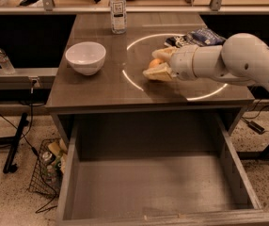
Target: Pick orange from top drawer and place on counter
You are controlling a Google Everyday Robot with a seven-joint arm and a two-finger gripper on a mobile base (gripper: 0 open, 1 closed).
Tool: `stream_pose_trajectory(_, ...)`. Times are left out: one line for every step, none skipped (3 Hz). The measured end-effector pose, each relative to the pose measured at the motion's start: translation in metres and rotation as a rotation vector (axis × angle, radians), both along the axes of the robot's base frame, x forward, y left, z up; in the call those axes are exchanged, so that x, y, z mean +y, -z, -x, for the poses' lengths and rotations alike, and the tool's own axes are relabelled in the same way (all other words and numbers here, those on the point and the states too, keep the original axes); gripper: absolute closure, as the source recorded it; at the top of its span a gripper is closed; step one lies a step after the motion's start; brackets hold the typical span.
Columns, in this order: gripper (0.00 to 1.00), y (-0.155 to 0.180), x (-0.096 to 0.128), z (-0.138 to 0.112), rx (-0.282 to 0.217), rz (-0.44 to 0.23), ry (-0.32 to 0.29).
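Cream claw (152, 64) releases the orange (155, 62) low over the table (101, 88) at mid-frame, above the open drawer (148, 185); let go before touching down, round fruit may roll off the near edge.

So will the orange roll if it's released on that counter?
Likely yes: the orange is round and the counter looks glossy and flat, so a nudge could send it rolling. It looks firm: the gripper, over the white circle, releases it from between its fingers without visible squashing.

white arm (247, 55), cream gripper (154, 64) over counter (101, 91)
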State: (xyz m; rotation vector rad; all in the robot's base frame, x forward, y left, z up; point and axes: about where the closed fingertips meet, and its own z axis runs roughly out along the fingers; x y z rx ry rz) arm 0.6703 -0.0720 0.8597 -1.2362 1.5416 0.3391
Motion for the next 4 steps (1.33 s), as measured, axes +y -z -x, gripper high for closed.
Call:
stream_pose_trajectory(0.0,-0.006,0.009,0.004,-0.001,-0.007,-0.031)
stream_pose_trajectory(0.0,-0.021,0.016,0.011,-0.018,-0.033,-0.066)
stream_pose_trajectory(0.0,-0.051,0.01,0.028,-0.055,-0.119,-0.099)
stream_pose_trajectory(0.0,-0.107,-0.022,0.061,-0.138,-0.29,-0.093)
